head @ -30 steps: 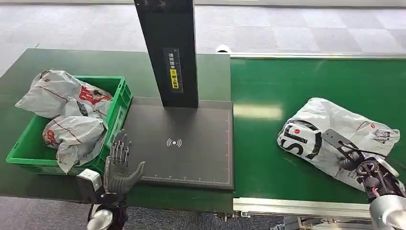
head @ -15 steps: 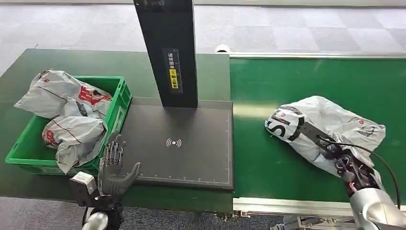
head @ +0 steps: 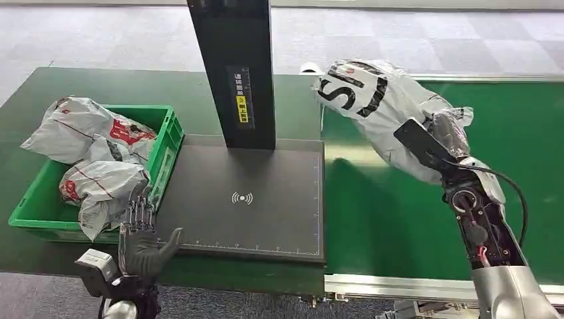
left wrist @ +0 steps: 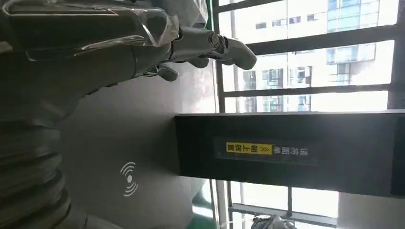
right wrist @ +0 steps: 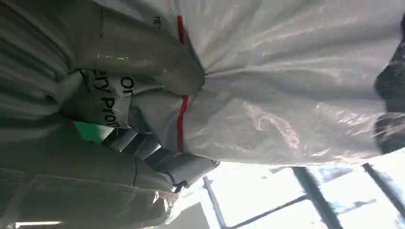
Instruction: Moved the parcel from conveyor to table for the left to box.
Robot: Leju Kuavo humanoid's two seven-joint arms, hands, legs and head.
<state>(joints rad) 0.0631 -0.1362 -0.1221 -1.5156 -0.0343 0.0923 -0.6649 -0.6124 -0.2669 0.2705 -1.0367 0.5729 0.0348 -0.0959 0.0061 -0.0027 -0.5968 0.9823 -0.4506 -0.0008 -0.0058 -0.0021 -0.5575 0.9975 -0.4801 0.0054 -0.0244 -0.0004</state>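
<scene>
Overhanging conveyor [head: 399, 219] edge: parcel [head: 379, 106] in right hand [head: 449, 129].

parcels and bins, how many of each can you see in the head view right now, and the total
Parcels held up by the right hand: 1, the white parcel with black lettering, off the conveyor.
Parcels in the green bin: 2, one at the far end, one nearer.
Green bins: 1.
Total: 3 parcels and 1 bin, 4 things.
</scene>
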